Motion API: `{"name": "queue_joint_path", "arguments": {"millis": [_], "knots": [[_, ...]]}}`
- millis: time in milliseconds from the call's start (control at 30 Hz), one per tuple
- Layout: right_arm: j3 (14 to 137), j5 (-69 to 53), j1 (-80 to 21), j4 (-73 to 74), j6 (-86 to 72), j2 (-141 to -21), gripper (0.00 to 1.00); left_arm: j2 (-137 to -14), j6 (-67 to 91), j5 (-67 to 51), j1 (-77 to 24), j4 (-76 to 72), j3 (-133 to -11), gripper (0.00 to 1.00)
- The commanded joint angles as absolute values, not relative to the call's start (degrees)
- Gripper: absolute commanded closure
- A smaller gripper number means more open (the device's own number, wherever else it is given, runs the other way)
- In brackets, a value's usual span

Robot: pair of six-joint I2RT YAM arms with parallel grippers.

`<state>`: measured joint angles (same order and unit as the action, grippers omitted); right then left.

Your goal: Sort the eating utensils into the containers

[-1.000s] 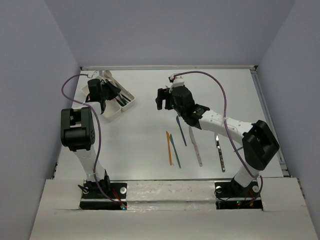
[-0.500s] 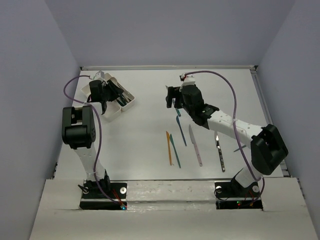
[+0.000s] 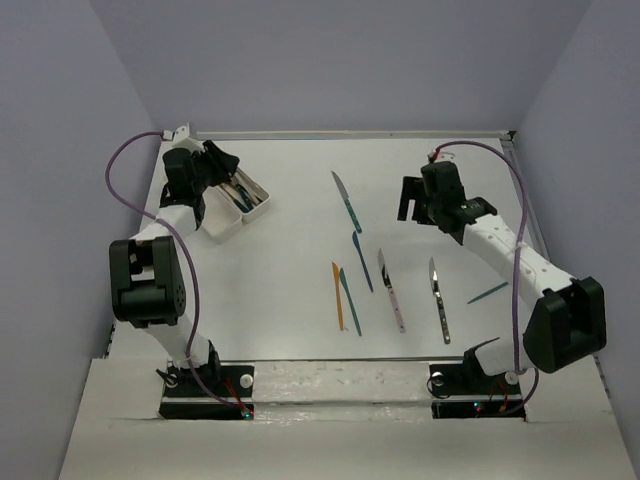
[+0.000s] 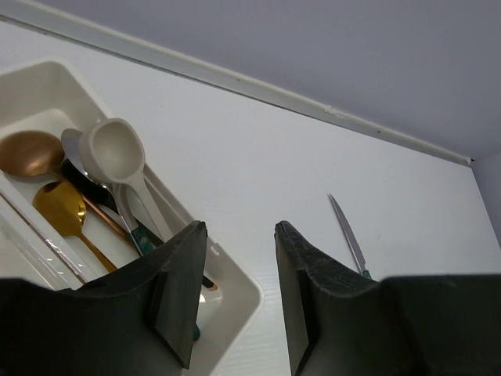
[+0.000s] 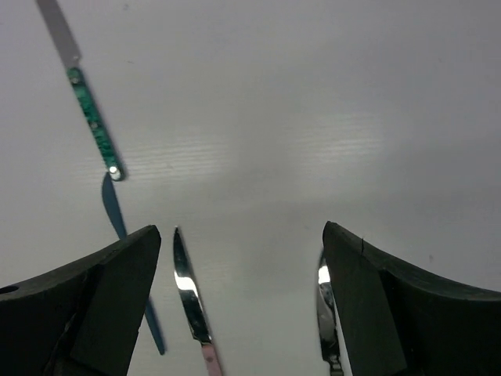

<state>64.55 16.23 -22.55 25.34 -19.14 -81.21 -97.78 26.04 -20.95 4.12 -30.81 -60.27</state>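
Tray first, Mia: where does it sit, and what is in it?

Far left corner of the table, Tom, turned at a slant. It is a white double tray. One compartment holds a cream spoon, a copper spoon, a gold spoon and a silver spoon half hidden under the cream one. A teal handle pokes out beneath them. What the other compartment holds I cannot tell.

And the knives?

Out on the table, well apart from the tray. A green-handled knife lies furthest back. Nearer the arms come a blue knife, an orange knife and a teal knife just beside each other, then a pink-handled knife and a silver knife. A teal piece lies off to the right, too small to name.

How does the left gripper stand?

Over the tray, jaws parted, nothing between them.

The right gripper?

Above bare table, to the right of the green-handled knife and beyond the pink-handled and silver knives. Its jaws are spread wide and hold nothing.
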Motion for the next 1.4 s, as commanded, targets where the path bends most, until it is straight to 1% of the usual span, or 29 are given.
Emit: {"name": "queue_joint_path", "arguments": {"millis": [0,67,133,167,200,333,367,467,500,600,733,800,833,867,1067,1267,1300,1367], "knots": [[58.75,18.28,-15.94,36.83,-26.62,-70.18,0.06,-89.58,21.19,-21.18,3.96,-33.22,-57.57,0.49],[55.39,18.72,-12.24,36.74,-28.91,-65.94,0.06,-87.47,19.0,-22.58,3.96,-33.22,-56.17,0.49],[52.04,19.86,-5.04,36.74,-28.92,-62.23,0.06,-86.05,17.85,-23.46,4.04,-33.05,-54.85,0.48],[51.51,19.6,-2.23,36.65,-28.74,-61.79,0.07,-84.83,17.15,-23.64,4.04,-33.13,-54.58,0.48],[50.55,17.34,3.55,36.13,-28.57,-61.53,0.07,-84.38,16.88,-24.34,3.96,-32.87,-53.97,0.48],[48.0,9.87,13.95,32.7,-28.39,-61.17,0.06,-82.53,14.08,-26.89,3.87,-30.33,-54.49,0.46],[46.86,9.23,18.24,32.26,-28.56,-61.52,0.07,-81.75,13.37,-27.16,3.87,-28.58,-54.75,0.46],[44.83,6.25,24.58,30.68,-28.48,-62.75,0.07,-80.16,10.12,-27.16,3.95,-27.77,-52.83,0.44],[44.48,5.2,25.22,30.33,-28.39,-63.28,0.08,-79.37,9.24,-27.07,3.87,-27.69,-52.39,0.42],[44.04,7.2,25.22,30.06,-28.57,-67.3,0.11,-77.88,6.07,-25.4,3.87,-26.98,-51.42,0.4],[42.89,8.35,25.22,29.53,-28.21,-73.2,0.27,-76.55,3.96,-25.57,3.96,-27.33,-49.49,0.38],[42.63,7.48,25.22,29.27,-27.95,-75.31,0.34,-76.29,3.26,-25.75,3.95,-27.33,-49.39,0.36],[42.98,6.77,25.22,29.35,-27.78,-77.06,0.4,-76.29,3.25,-25.84,3.87,-27.33,-49.39,0.36],[43.15,5.29,25.22,29.44,-27.25,-77.6,0.42,-76.38,3.08,-26.19,3.95,-27.51,-49.31,0.36],[44.12,6.68,25.22,30.67,-27.95,-81.38,0.42,-77.08,2.99,-26.81,3.87,-27.68,-49.39,0.34],[46.32,6.06,24.61,30.85,-28.12,-89.63,0.49,-75.85,2.81,-26.89,4.39,-28.3,-48.69,0.32],[46.06,5.8,24.09,29.81,-28.12,-90.26,0.58,-75.68,3.07,-26.98,4.74,-28.74,-48.69,0.32],[45.88,5.02,24.08,29.19,-27.6,-91.14,0.7,-75.67,3.51,-27.16,5.1,-28.83,-48.78,0.32]]}}
